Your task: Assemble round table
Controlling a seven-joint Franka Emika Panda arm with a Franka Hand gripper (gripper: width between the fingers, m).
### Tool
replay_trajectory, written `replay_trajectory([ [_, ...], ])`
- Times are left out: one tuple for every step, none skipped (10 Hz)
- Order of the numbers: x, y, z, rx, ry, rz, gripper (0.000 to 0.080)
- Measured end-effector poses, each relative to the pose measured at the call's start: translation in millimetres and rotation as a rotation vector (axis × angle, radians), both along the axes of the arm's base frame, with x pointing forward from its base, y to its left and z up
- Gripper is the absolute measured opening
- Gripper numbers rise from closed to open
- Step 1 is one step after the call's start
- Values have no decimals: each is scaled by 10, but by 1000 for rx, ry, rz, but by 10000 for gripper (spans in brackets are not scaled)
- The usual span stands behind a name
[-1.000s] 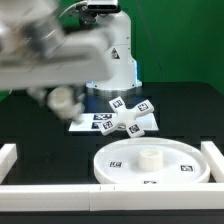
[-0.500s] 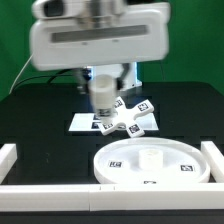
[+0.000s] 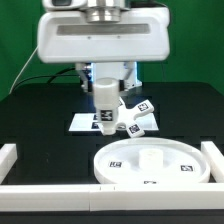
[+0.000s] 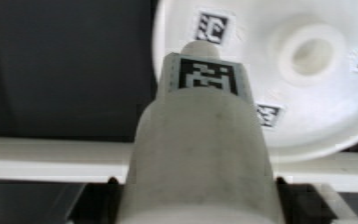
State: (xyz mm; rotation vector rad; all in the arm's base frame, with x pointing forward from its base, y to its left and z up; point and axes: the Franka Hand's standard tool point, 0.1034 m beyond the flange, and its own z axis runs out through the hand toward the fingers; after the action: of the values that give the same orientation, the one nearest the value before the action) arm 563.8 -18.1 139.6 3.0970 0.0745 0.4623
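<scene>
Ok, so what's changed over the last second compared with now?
The arm swung in from the exterior view's left to the middle, carrying the leg in its jaws, and raised it a little in front of the cross base. The jaws held the leg throughout; nothing was let go. The round disc, cross base and marker board stayed put.

The black bench (image 3: 40, 110) carries four white things. A large round disc (image 3: 118, 160) with a raised hub (image 3: 149, 157) lies flat towards the right of the front edge, just behind the long front rail (image 3: 60, 196). Shorter rails (image 3: 8, 157) run back from both front corners. Towards the far edge, around the middle, a cross-shaped base (image 3: 143, 117) rests partly on the thin marker board (image 3: 82, 124), which lies flat.
</scene>
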Motion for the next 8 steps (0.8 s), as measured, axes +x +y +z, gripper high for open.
replay_trajectory([
  [65,185,16,10,-46,-22,410],
  [51,200,1,2,-38,9,410],
  [51,168,0,3,-38,2,410],
  [51,176,-2,3,-38,4,410],
  [58,202,-9,-1,-43,10,410],
  [72,331,-45,-15,-56,43,410],
  [66,468,-73,-13,-57,54,410],
  [82,587,-85,-16,-75,76,410],
])
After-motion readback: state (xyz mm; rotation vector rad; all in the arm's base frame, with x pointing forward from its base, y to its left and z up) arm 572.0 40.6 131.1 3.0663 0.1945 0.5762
